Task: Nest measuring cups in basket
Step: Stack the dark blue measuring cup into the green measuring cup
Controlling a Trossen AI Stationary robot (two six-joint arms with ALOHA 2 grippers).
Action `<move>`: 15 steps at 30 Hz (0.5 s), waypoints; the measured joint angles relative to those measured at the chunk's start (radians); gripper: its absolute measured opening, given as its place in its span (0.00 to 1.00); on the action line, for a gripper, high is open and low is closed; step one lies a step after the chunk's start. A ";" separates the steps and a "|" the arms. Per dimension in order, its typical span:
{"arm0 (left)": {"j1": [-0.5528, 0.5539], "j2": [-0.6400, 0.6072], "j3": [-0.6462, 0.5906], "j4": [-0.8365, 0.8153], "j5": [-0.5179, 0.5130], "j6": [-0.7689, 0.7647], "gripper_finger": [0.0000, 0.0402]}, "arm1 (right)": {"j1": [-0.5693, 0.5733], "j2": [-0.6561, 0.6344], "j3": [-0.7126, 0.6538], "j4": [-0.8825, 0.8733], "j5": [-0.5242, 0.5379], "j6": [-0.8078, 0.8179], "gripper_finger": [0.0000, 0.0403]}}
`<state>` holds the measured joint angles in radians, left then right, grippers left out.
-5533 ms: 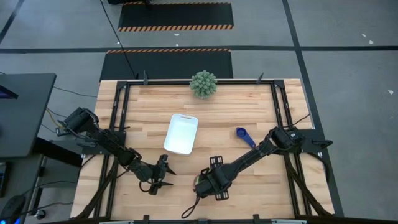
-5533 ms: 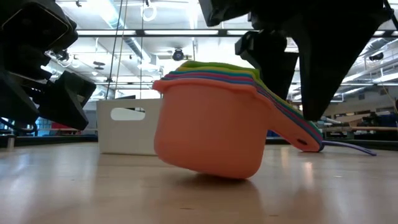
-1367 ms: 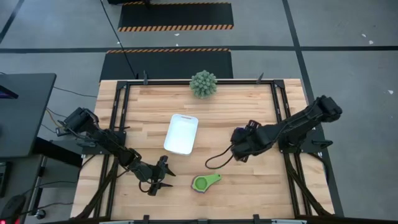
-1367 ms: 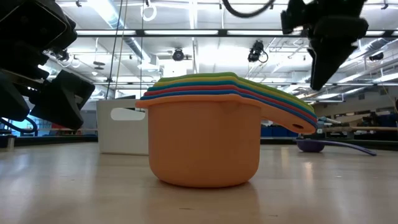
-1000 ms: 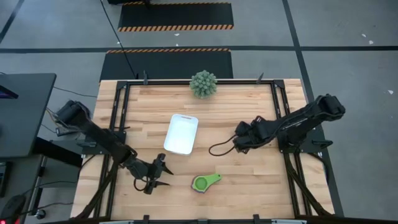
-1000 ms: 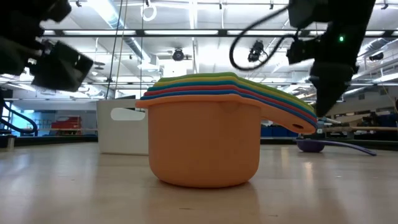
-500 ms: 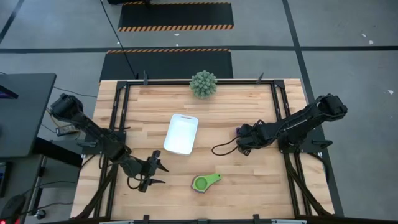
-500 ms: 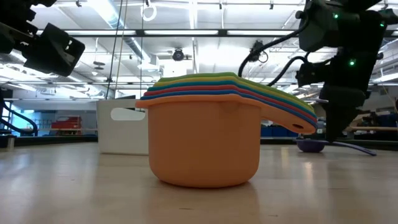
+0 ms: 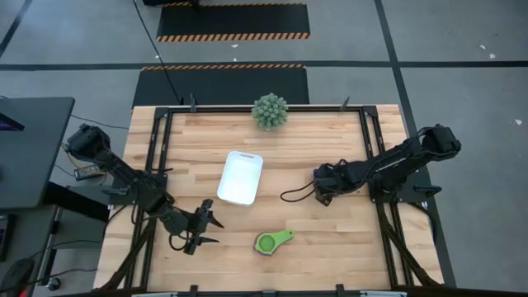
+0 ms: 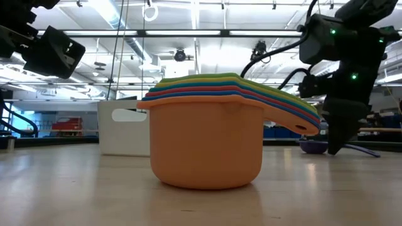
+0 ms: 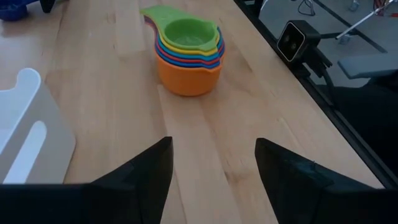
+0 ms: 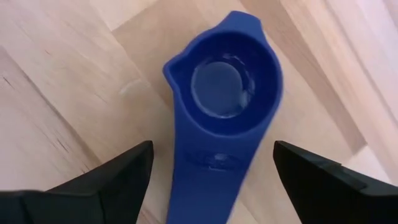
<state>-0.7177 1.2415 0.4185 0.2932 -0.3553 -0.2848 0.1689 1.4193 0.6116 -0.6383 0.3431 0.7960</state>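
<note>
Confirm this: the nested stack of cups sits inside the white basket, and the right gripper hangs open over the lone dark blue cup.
Not quite. The nested stack stands on the bare table, apart from the white basket, as the high view shows. The rest holds: the right gripper hangs open over the lone dark blue cup.

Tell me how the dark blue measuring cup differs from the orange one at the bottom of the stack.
The dark blue cup lies alone on the table with nothing inside it; the orange cup carries the other colours nested in it. The dark blue cup sits between the right gripper's open fingers, while the orange cup stands ahead of the open left gripper, untouched. Both stand upright on the wooden table.
</note>
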 joint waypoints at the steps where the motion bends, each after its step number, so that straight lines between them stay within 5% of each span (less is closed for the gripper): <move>1: 0.000 0.000 0.000 0.000 0.000 0.000 0.58 | -0.004 0.000 -0.004 0.013 -0.006 -0.006 0.82; 15: 0.000 0.001 0.000 0.001 -0.008 -0.001 0.58 | -0.009 -0.001 -0.015 0.058 -0.058 -0.040 0.54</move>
<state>-0.7177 1.2423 0.4187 0.2939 -0.3630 -0.2855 0.1600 1.4178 0.5968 -0.5808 0.2854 0.7559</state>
